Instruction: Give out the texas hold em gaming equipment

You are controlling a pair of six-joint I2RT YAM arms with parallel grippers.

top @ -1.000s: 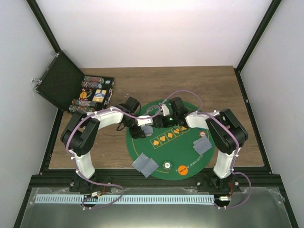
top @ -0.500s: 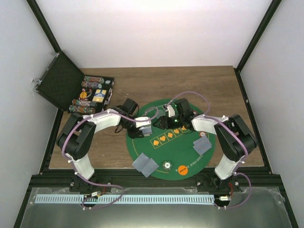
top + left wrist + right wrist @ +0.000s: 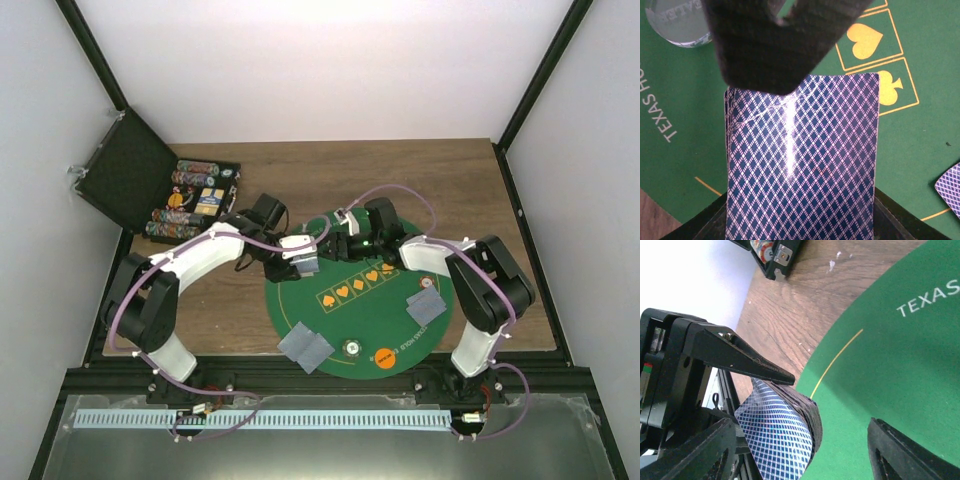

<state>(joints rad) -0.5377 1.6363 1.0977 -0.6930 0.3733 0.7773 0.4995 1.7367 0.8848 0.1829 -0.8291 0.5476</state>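
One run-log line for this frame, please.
left pincer: shut on blue diamond-backed card deck | right pincer: open, near deck | deck: over round green felt mat

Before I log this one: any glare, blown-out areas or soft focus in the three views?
Left wrist: a glare streak runs down the deck, on its top card; the clear token at the top left is soft. Right wrist: the white wall is blown out, the mat lettering crisp. Top external: back wall overexposed, mat evenly lit.
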